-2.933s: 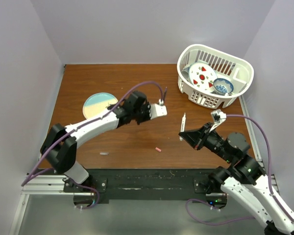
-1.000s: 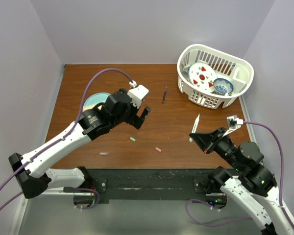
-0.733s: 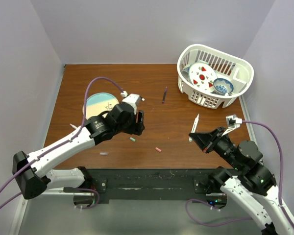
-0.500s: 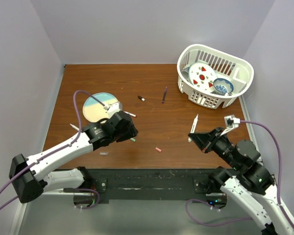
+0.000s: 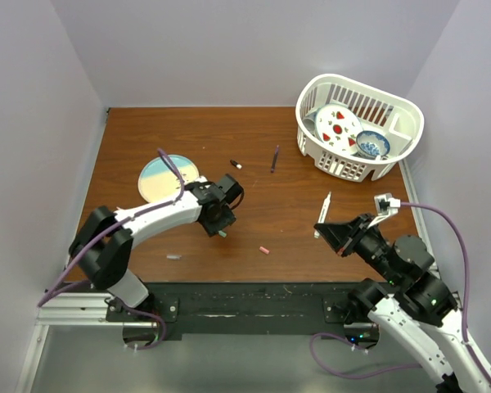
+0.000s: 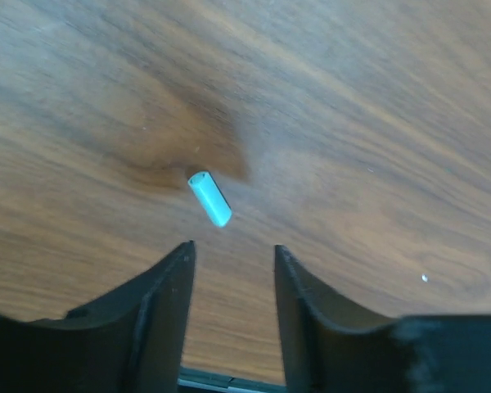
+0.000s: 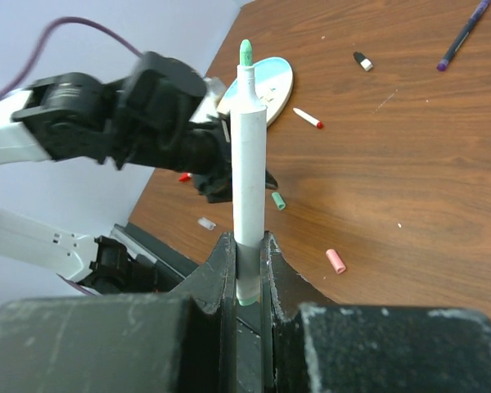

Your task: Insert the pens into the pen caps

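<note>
My left gripper (image 5: 222, 224) is open and low over the table, its fingers just short of a teal-green pen cap (image 6: 209, 198) lying on the wood, also in the top view (image 5: 222, 234). My right gripper (image 7: 245, 246) is shut on a white pen (image 7: 250, 164) with a green tip, held nearly level above the table's right side (image 5: 323, 213). A pink cap (image 5: 264, 250), a black cap (image 5: 236, 164), a clear cap (image 5: 173, 257) and a dark purple pen (image 5: 275, 158) lie loose. A white pen with a red tip (image 7: 308, 118) lies by the plate.
A round blue and cream plate (image 5: 169, 177) sits at the left. A white basket (image 5: 358, 168) with dishes stands at the back right. Walls close the table on the left, back and right.
My left arm swung back from the far middle and came down over the teal cap, uncovering the black cap. My right gripper has shifted slightly right with its pen.
</note>
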`<state>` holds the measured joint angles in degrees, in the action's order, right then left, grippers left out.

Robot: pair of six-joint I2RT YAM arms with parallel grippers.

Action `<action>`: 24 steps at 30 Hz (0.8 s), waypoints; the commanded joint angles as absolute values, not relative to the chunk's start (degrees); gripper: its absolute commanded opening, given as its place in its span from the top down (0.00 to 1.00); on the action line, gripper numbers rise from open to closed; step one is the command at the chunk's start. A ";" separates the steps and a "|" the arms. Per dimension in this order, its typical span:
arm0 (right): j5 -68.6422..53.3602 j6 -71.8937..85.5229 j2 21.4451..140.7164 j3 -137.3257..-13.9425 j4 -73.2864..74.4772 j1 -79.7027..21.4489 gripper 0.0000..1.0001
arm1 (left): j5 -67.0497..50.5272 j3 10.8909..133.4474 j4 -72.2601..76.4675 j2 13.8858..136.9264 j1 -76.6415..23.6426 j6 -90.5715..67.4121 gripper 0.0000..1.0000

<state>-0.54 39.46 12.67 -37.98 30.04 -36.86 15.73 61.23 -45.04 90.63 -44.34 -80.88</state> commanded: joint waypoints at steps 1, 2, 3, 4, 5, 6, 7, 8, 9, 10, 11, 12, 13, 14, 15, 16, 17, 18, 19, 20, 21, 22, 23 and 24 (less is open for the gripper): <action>1.14 39.11 11.51 -38.76 28.91 -37.00 1.00 | 10.81 62.67 -42.45 95.00 -42.02 -80.25 0.57; 1.40 38.68 11.43 -38.93 29.53 -37.00 1.00 | 10.64 62.67 -42.19 95.71 -41.84 -80.24 0.60; 1.49 38.50 11.25 -39.28 29.71 -37.09 1.00 | 10.29 62.58 -42.01 96.32 -41.66 -80.24 0.61; 2.02 38.24 11.16 -39.37 29.97 -37.09 1.00 | 10.11 62.58 -41.84 97.29 -41.57 -80.16 0.62; 2.20 37.80 11.08 -39.55 30.49 -37.00 1.00 | 9.85 62.58 -41.75 97.82 -41.49 -79.98 0.62; 2.55 37.62 10.99 -39.81 30.67 -37.00 1.00 | 9.93 62.67 -42.10 98.26 -41.48 -79.98 0.63; 2.72 37.44 10.81 -39.81 30.76 -37.00 1.00 | 10.11 62.67 -42.10 98.96 -41.31 -79.81 0.63; 3.07 37.27 10.81 -39.81 30.94 -37.09 1.00 | 10.28 62.67 -42.10 99.23 -41.31 -79.72 0.63; 3.16 37.27 10.64 -39.73 30.85 -37.09 1.00 | 10.81 62.67 -42.53 99.66 -41.31 -79.89 0.63; 3.16 37.09 10.55 -39.64 30.85 -37.00 1.00 | 11.07 62.58 -42.45 99.93 -41.05 -79.89 0.63; 3.34 37.09 10.46 -39.46 30.76 -37.09 1.00 | 11.34 62.23 -42.36 100.02 -41.04 -79.89 0.63; 3.34 37.00 10.72 -39.38 30.59 -37.09 1.00 | 11.25 61.62 -41.67 100.19 -40.52 -79.72 0.63; 3.34 37.00 10.81 -39.38 30.59 -37.09 1.00 | 11.25 61.44 -41.66 100.46 -40.34 -79.72 0.63; 3.25 36.91 10.81 -39.46 30.59 -37.09 1.00 | 11.34 61.17 -41.49 100.55 -40.25 -79.63 0.63; 3.25 36.91 10.90 -39.46 30.59 -37.09 1.00 | 11.60 61.17 -41.57 100.81 -40.17 -79.37 0.64; 3.25 36.83 10.90 -39.38 30.59 -37.00 1.00 | 11.69 61.08 -41.75 101.07 -40.08 -79.28 0.64; 3.25 36.91 10.81 -39.29 30.59 -37.09 1.00 | 11.86 60.91 -41.84 101.16 -40.08 -79.19 0.66; 3.25 37.00 10.81 -39.20 30.59 -37.09 1.00 | 11.95 60.91 -42.01 101.42 -40.08 -79.10 0.68; 3.25 37.09 10.81 -39.20 30.59 -37.00 1.00 | 12.04 60.82 -42.19 101.51 -39.82 -78.84 0.71; 3.16 37.18 10.90 -39.03 30.50 -37.09 1.00 | 12.48 60.73 -42.27 101.51 -39.73 -78.58 0.77; 2.99 37.26 10.99 -38.94 30.50 -37.09 1.00 | 12.74 60.73 -41.84 101.60 -39.73 -78.31 0.80; 2.73 37.27 11.07 -38.85 30.41 -37.09 1.00 | 12.92 60.65 -41.40 101.34 -39.73 -77.18 0.84; 2.55 37.53 11.16 -38.67 30.24 -37.00 1.00 | 13.01 60.38 -40.79 101.42 -39.73 -76.21 0.93; 2.37 37.70 11.42 -38.58 30.15 -37.00 1.00 | 12.83 60.38 -39.91 101.43 -39.64 -75.42 0.97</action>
